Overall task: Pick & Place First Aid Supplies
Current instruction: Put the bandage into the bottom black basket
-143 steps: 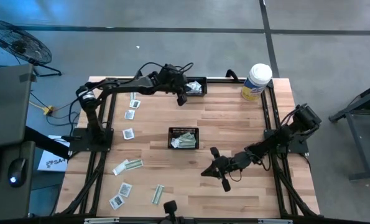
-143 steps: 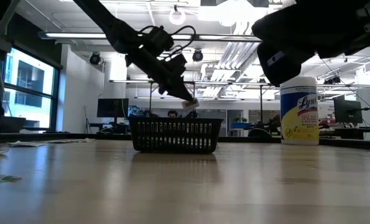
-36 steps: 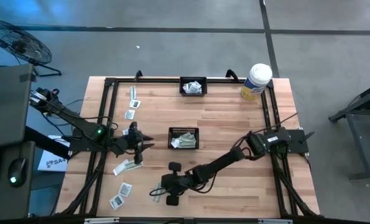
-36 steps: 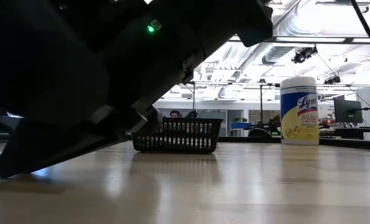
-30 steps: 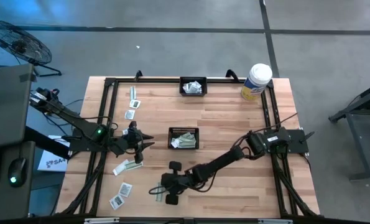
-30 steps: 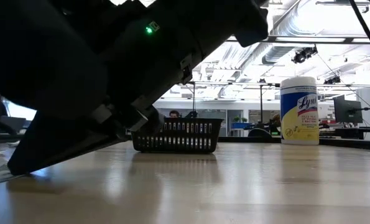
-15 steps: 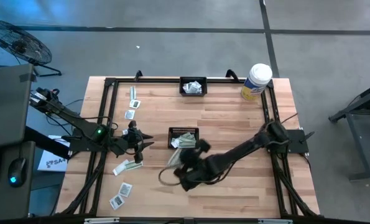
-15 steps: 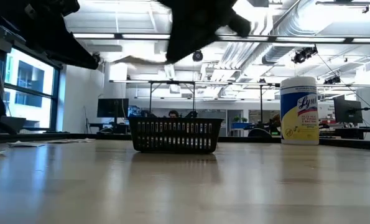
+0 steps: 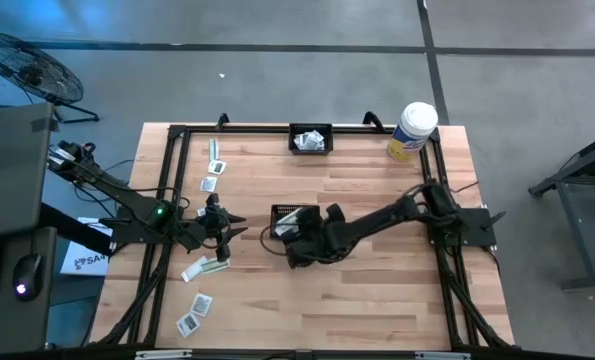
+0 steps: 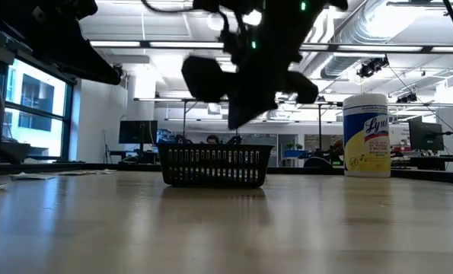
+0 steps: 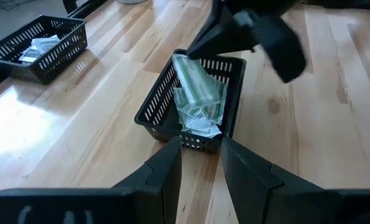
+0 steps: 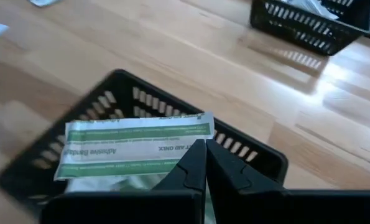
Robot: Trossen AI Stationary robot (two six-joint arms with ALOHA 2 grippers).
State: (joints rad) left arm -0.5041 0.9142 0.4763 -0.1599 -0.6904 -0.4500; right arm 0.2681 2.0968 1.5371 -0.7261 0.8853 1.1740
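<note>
My right gripper [image 12: 200, 163] is shut on a narrow green-and-white strip [image 12: 135, 149], one of the first aid supplies, right over the black basket [image 9: 295, 212] in the middle of the table. That basket holds more green-and-white strips [image 11: 200, 106]. The left wrist view shows the held strip [image 11: 189, 74] slanting down toward them. Several more packets, such as a strip [image 9: 205, 267] and a square white one [image 9: 206, 214], lie flat on the table's left part. My left gripper [image 11: 200, 163] hovers open left of the basket, holding nothing. My right gripper pinches the strip between its two fingers at one end [image 12: 194, 142], close to a corner. The rest of the strip sticks out sideways from the fingertips. It is lifted off the table and sits over the basket's inside; whether its low end touches the pile, I cannot tell.
A second black basket [image 9: 309, 139] with white packets stands at the far edge. A tall white-and-yellow canister [image 9: 413, 131] stands at the far right corner. Bare wood [image 9: 377, 290] lies near and right of the middle basket.
My right gripper has risen from the table near its front edge with the strip and swung toward the far side, ending over the middle basket. The strip has left its place on the wood.
</note>
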